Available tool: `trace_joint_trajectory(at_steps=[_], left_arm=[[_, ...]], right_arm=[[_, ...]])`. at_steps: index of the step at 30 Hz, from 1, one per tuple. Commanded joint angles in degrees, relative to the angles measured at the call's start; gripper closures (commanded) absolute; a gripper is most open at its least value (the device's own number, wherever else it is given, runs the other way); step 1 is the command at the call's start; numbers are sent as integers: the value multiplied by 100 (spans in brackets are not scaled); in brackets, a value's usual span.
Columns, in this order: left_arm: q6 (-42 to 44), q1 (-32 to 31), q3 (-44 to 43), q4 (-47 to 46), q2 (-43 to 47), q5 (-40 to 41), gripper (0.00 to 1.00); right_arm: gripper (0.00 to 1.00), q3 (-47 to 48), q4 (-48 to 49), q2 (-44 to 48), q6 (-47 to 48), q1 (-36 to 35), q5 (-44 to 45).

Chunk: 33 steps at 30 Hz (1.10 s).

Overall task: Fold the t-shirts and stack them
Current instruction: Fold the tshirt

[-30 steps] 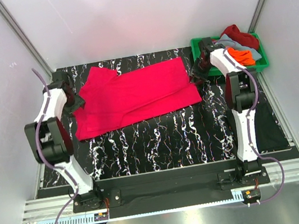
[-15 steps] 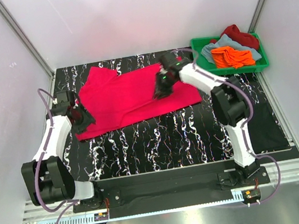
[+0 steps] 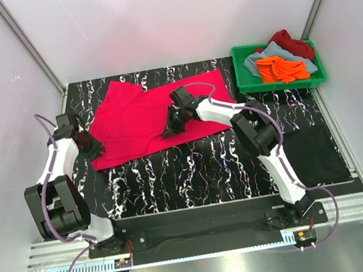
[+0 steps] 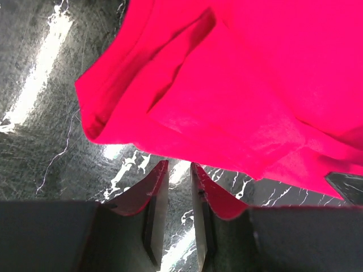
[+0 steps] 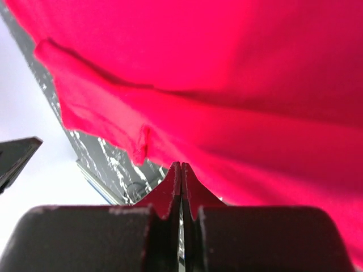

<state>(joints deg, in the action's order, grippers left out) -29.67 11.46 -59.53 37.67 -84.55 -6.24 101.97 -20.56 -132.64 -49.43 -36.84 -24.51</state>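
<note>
Pink-red t-shirt [image 3: 130, 120] lay spread toward the counter's far-left corner. My left gripper [image 3: 92, 149] stood narrowly parted and empty beside its left edge. My right gripper [image 3: 169, 130] was closed at its near hem, possibly pinching cloth.

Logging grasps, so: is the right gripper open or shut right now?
Shut: in the right wrist view the right gripper shows fingertips meeting, no gap, against the pink-red shirt. Whether cloth is pinched, cannot tell.

Seen from above, the right arm [image 3: 215, 111] hides part of the pinkish-red t-shirt [image 3: 130, 116] towards the worktop's [image 3: 193, 168] far edge, both wrist views cut off its outline, and whether the right fingers [image 5: 168, 195] nip any cloth cannot be told.
</note>
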Motion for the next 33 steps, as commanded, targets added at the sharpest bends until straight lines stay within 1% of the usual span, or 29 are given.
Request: trace_joint_trajectory(at_steps=[1,8,11,18,29,33], left_arm=[[-48,93,-103,-216,18,-273,72],[-162,181,-244,-199,-123,-465,69],[-215,181,-7,-225,-97,-536,68],[-206,190,266,-260,71,-361,66],[-188,313,38,-155,1,-290,65],[-232,365,55,-102,-61,-115,63]], right_arm=[[100,218,377,-166,-383,-157,201],[100,446,500,-447,-497,-236,184],[100,543,526,-570,-533,-236,210],[100,788,570,-710,-541,-236,395],[100,973,570,-913,-559,-148,570],[100,1096,562,-974,-620,-87,667]])
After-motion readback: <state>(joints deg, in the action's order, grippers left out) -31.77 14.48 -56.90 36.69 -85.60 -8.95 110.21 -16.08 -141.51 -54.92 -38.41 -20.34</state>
